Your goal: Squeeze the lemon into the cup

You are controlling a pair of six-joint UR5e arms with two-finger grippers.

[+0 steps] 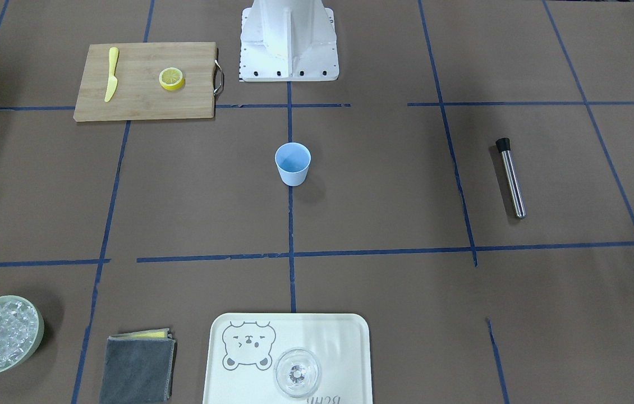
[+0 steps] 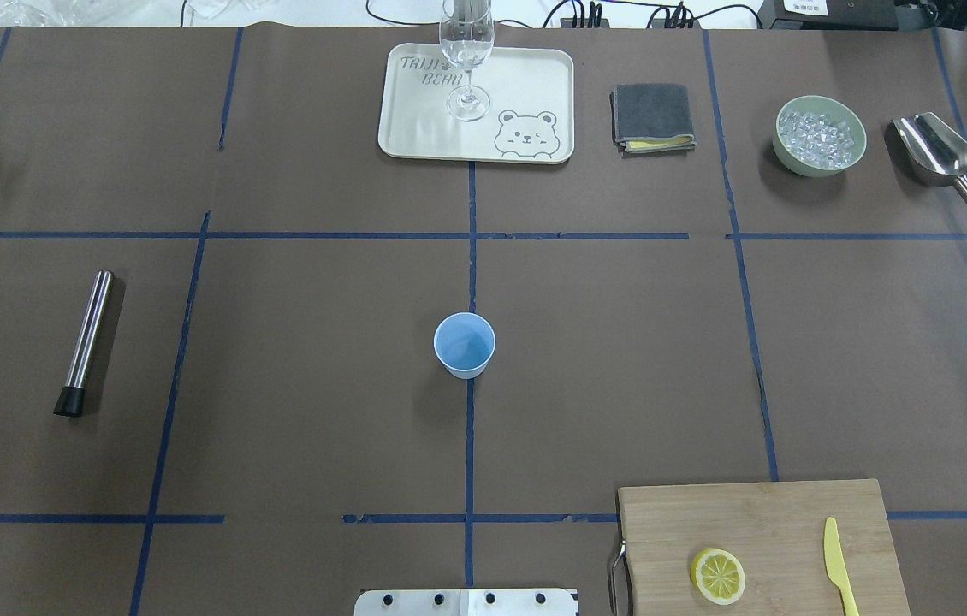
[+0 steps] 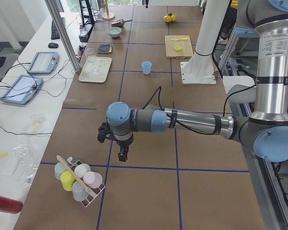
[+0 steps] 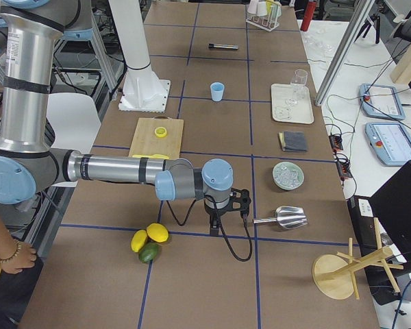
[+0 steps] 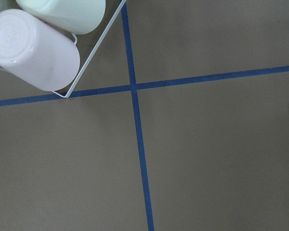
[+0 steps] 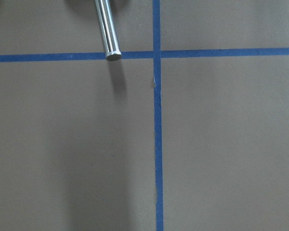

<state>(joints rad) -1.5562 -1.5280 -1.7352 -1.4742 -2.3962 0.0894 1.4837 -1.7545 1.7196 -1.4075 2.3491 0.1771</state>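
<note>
Since both grippers show only in the side views, I cannot tell how far either is open, but nothing is held. My left gripper [image 3: 121, 154] hangs high over the table just beside the rack [image 3: 81, 184] at the left end. My right gripper [image 4: 216, 223] hangs at the opposite end, near the scoop [image 4: 284, 218]. Well apart from both, the cup [image 2: 465, 344] stands upright mid-table on the centre tape line. The lemon [image 2: 717, 576] lies flat on the board [image 2: 749, 522], near the knife [image 2: 834, 565] — on the robot's right, close to its base.
</note>
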